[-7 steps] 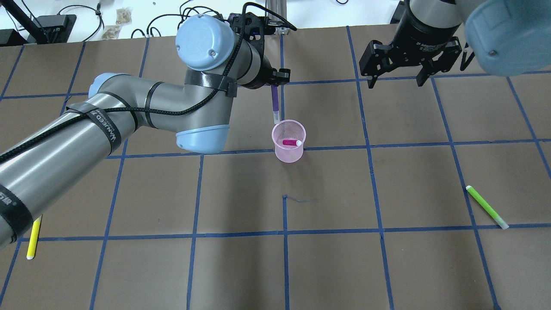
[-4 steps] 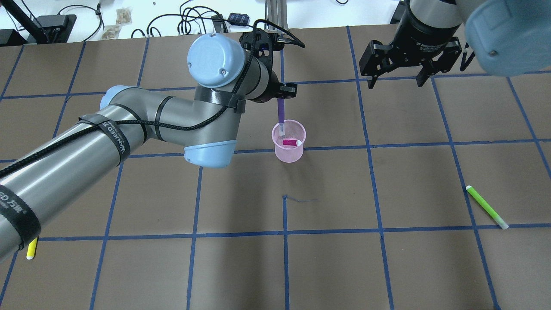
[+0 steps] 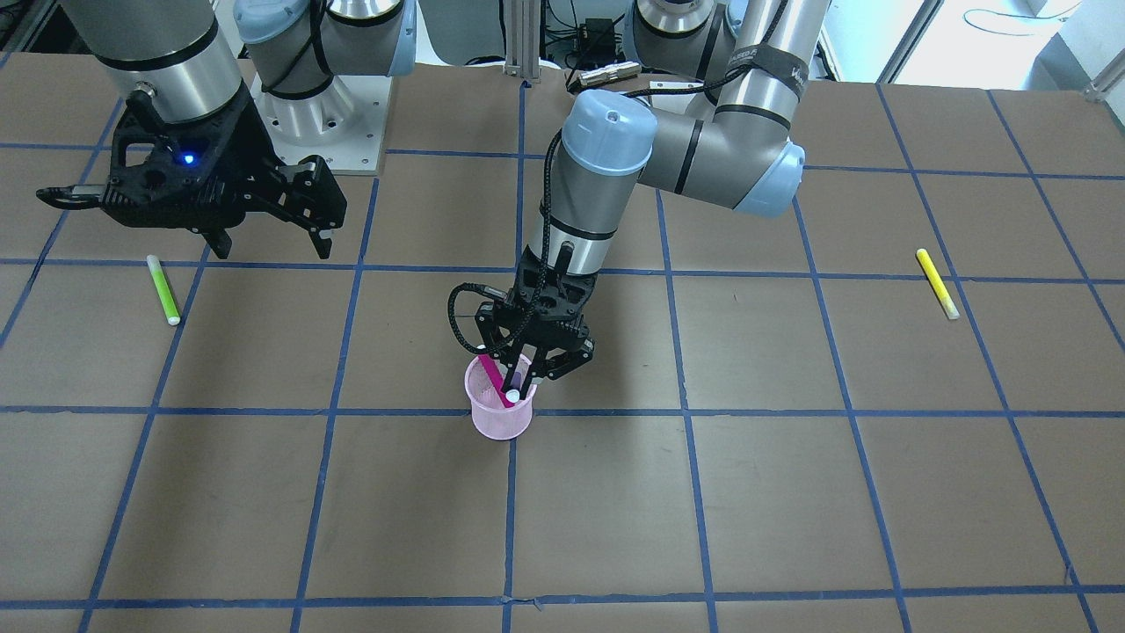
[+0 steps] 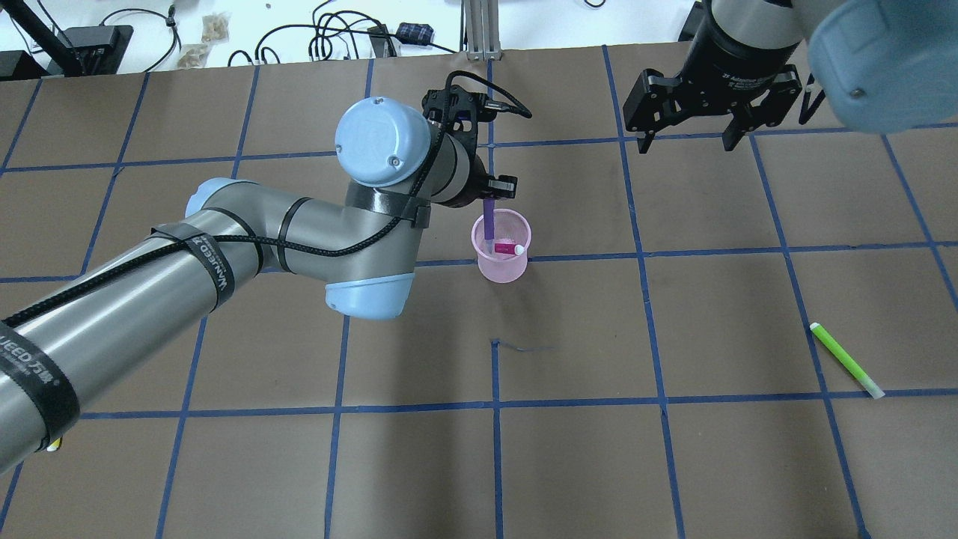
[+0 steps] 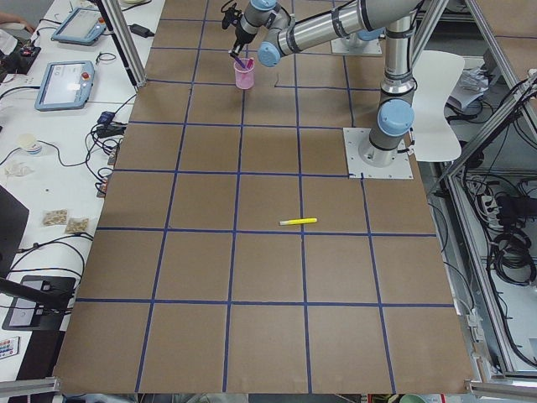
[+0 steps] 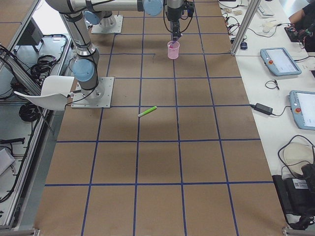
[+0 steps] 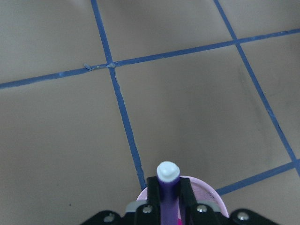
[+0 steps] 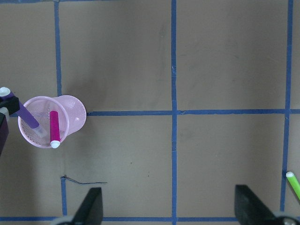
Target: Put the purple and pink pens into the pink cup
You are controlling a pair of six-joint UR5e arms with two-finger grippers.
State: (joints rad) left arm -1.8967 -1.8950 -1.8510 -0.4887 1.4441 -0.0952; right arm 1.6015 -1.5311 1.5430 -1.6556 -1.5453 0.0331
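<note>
Leaning in pink mesh cup [image 8: 75, 108], magenta pen [image 8: 54, 127], white-tipped purple pen [image 8: 26, 116]

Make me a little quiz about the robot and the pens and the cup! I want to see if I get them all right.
1. True or false: the pink pen is already inside the pink cup.
2. Which gripper is holding the purple pen? A. the left one. B. the right one. C. neither.
3. How many pens lie on the table outside the cup?

Key:
1. True.
2. A, the left gripper, right above the cup.
3. Two: the green pen and the yellow pen.
</note>
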